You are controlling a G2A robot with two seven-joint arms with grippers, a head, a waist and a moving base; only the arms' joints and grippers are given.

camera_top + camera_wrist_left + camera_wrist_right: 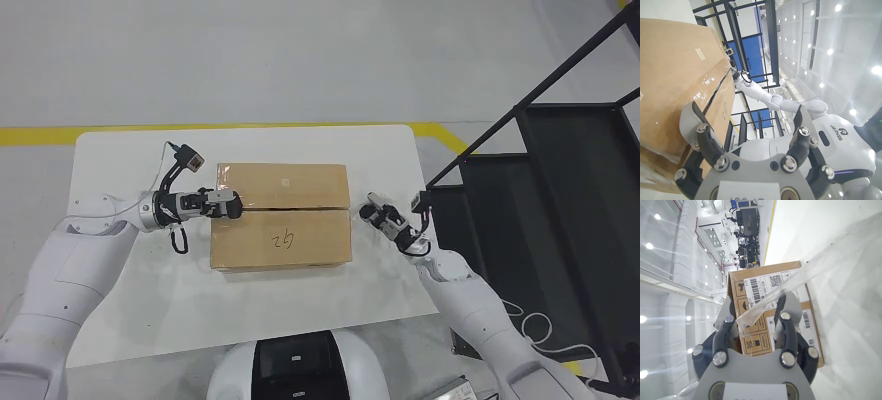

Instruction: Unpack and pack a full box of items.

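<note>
From above, one closed cardboard box [280,215] is sitting mid-table [120,160]. The left gripper [236,207] is hovering at one end of its seam, and the right gripper [372,212] is just beside the opposite end.

At the left wrist, the gripper's [747,105] two fingers are standing spread beside the box [677,75].

At the right wrist, the gripper's [759,298] two fingers are gaping, with one clear tape strip [772,294] crossing between them before the box's [761,338] labelled end.

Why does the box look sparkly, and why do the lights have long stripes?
Left wrist view: the ceiling lamps glint off the clear tape along the seam of the box. Right wrist view: lamps like these flare into long streaks. Top view: soft, even light falls over the table.
</note>
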